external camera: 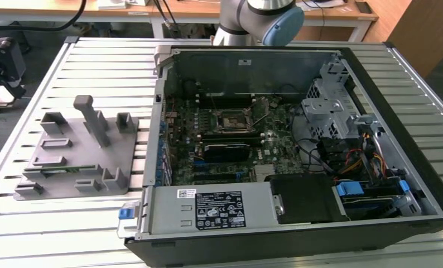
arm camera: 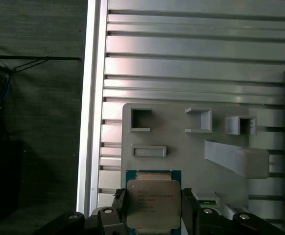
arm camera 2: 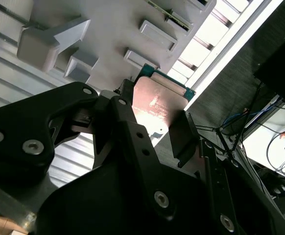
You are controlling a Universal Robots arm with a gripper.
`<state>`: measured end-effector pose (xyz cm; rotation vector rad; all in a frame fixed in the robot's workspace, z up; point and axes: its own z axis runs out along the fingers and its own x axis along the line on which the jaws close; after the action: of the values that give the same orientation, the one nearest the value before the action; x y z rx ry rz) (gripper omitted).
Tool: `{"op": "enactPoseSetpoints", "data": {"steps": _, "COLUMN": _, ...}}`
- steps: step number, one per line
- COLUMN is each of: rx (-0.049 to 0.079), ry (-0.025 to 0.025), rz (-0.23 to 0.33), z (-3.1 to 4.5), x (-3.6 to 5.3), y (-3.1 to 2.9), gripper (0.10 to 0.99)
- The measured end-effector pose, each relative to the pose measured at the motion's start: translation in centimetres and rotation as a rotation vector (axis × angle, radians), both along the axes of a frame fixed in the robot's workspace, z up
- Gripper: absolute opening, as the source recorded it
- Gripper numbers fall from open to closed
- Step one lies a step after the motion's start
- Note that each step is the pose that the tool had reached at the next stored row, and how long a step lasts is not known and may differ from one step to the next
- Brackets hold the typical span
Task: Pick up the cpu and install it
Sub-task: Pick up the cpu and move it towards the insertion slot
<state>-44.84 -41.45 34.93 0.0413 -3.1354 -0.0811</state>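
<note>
Tool (arm camera: pixel 153 219) was pressed onto the cpu (arm camera: pixel 152 200), pinching it by two opposite edges between the fingers (arm camera: pixel 188 209). Its metal lid faced the first wrist cam, and the green rim stuck out past the fingertips in both wrist views. The chip hung in the tool, clear of the grey fixture (arm camera: pixel 181 147), w/ the plate well below and its pockets out beyond the fingertips. Judged step: carry from fixture to board, i.e. pick done, install not yet. To do it well, imo: keep the pinch on the edges only, add no extra squeeze, hold the chip flat & square so it can't twist, and move w/o jerks. Room, left to right in the exterior view: the slatted counter (external camera: pixel 95 61) lay open round the fixture. The fixture's tall post (external camera: pixel 94 123) stood up below and to one side of the tool, so height probably mattered there. Past the fixture, further from the tool, sat the open case (external camera: pixel 281 245). Its raised side wall (external camera: pixel 160 111) was the first hard edge, one to clear from above. Then came the socket (external camera: pixel 229 119), mid-board and low inside the case, w/ board parts tight round it. Last were the drive cage (external camera: pixel 330 106) and loose cables (external camera: pixel 341 159), the likeliest snag on that side. Approx. the only free way in looked to be straight down.
</note>
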Motion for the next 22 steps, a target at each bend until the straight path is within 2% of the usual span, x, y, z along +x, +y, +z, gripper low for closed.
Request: {"op": "enactPoseSetpoints", "data": {"steps": 22, "rx": 0.0, "ry": 0.0, "rz": 0.0, "z": 1.14, "x": 0.0, "y": 0.0, "gripper": 0.537}}
